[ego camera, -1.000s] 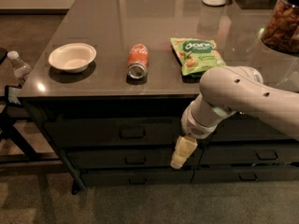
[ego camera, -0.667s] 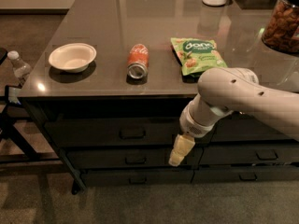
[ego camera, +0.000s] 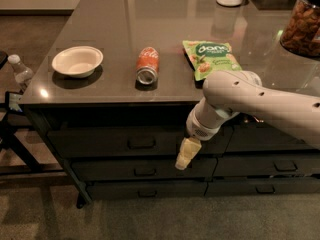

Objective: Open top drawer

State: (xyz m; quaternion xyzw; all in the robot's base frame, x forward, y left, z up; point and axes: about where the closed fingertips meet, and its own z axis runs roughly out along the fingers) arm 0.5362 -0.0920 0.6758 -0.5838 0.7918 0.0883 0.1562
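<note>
The top drawer [ego camera: 100,141] is the tallest wide dark front under the counter's edge, with a small dark loop handle [ego camera: 141,143] at its centre. Its front looks flush with the cabinet. My gripper [ego camera: 186,155] hangs from the white arm [ego camera: 250,101], its pale fingers pointing down and left. It is in front of the drawer fronts, to the right of the handle and slightly below it, not touching the handle.
Two shallower dark fronts [ego camera: 145,171] lie below, narrower drawer fronts [ego camera: 272,165] to the right. On the counter [ego camera: 115,29] are a white bowl [ego camera: 77,61], a red can on its side [ego camera: 146,65], a green snack bag [ego camera: 210,57] and a nut jar [ego camera: 302,26]. A bottle [ego camera: 20,71] stands at left.
The gripper has drifted slightly left and down in front of the drawers. The drawer has not moved.
</note>
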